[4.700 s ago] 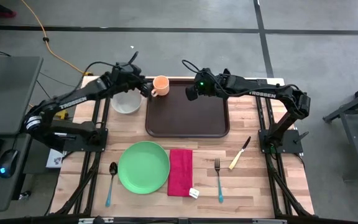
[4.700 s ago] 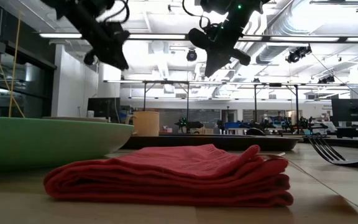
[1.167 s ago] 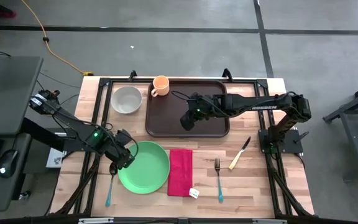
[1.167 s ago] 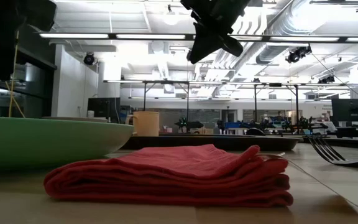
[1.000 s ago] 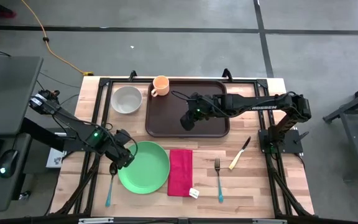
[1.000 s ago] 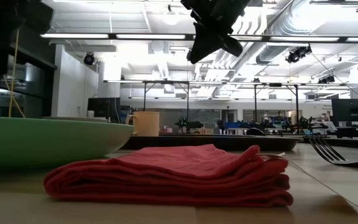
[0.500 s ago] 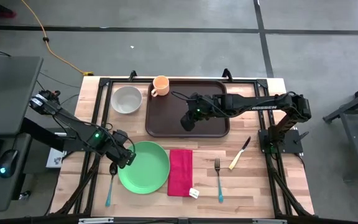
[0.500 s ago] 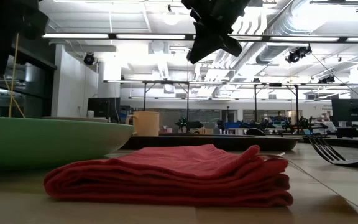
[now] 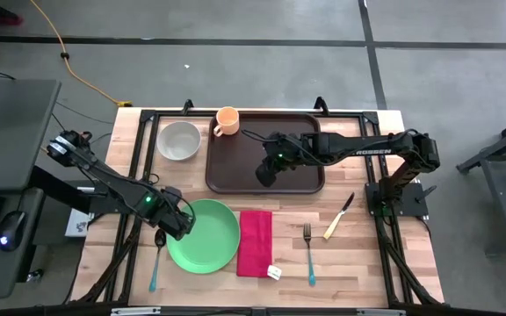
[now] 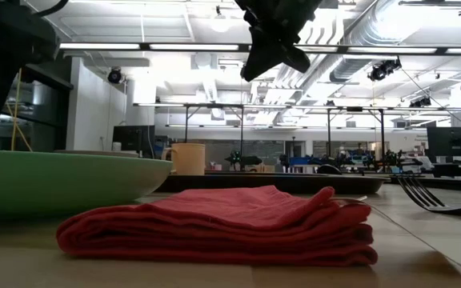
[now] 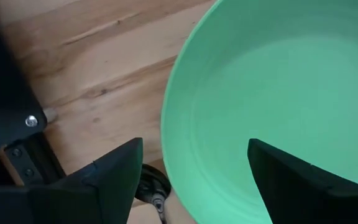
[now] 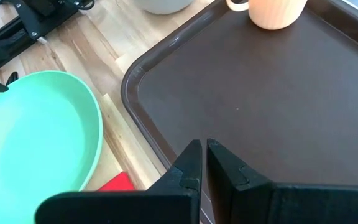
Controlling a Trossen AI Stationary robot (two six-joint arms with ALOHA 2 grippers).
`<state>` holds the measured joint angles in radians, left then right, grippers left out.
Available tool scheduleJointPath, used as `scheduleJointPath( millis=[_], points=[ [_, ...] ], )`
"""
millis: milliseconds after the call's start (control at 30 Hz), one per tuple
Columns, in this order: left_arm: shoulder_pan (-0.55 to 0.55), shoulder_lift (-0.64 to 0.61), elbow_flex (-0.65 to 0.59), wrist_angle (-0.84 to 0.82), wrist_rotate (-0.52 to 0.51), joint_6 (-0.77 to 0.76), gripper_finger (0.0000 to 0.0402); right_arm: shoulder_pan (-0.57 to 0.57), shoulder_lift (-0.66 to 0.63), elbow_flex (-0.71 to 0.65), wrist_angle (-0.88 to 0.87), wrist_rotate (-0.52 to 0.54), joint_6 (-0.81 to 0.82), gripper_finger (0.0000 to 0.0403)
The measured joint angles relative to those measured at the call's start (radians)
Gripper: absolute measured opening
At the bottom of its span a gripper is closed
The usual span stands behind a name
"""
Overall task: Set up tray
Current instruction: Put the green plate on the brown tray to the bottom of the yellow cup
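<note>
L end effector (image 9: 181, 226) low at the left edge of the round green plastic plate (image 9: 207, 239), fingers (image 11: 114, 177) spread wide, one each side of its rim. R end effector (image 9: 264, 173) well apart from plate, fingers (image 12: 191, 163) nearly closed, holding nothing.

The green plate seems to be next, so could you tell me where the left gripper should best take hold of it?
Probably the raised rim on the side nearest the left gripper. The plate lies flat on the table, so only its edge offers a hold. The left wrist view shows the open fingers straddling that rim; the spoon lies close beside it, so come in low, one finger over, one under.
</note>
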<state>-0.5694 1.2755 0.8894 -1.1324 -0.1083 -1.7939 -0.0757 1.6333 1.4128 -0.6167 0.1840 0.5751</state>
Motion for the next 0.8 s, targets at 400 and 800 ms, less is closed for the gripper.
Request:
scheduleJointPath(
  millis=[400,800],
  points=[
    [0.0,0.041,0.0,-0.016,0.005,-0.07,0.0321,0.0,0.0,0.0,0.0,-0.012,-0.018,0.0],
    [0.0,0.119,0.0,0.023,-0.034,-0.101,0.0321,0.0,0.0,0.0,0.0,0.008,-0.088,0.0]
  ],
)
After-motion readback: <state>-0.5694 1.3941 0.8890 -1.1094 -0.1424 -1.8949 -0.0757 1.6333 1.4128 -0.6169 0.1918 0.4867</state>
